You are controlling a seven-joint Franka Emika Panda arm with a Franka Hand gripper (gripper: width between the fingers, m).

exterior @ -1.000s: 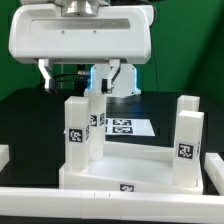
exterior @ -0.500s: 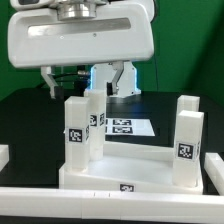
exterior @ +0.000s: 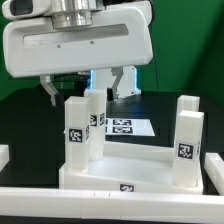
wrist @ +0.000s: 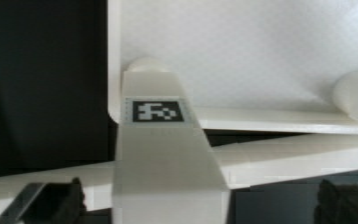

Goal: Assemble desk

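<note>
Here, the exterior view shows four square white legs standing upright on the desk: two close together at that view's left (exterior: 77, 138) and (exterior: 95, 122), two at its right (exterior: 187, 140). Three of the legs show a small black-and-white tag. The desk (exterior: 125, 172) is a smooth white plastic rectangle with a raised rim, lying on the black tabletop (exterior: 25, 115). Above the left legs hangs the glossy white tool (exterior: 87, 82), jaws spread wide, grasping nothing. Behind lies the flat marker board (exterior: 128, 127).
</note>
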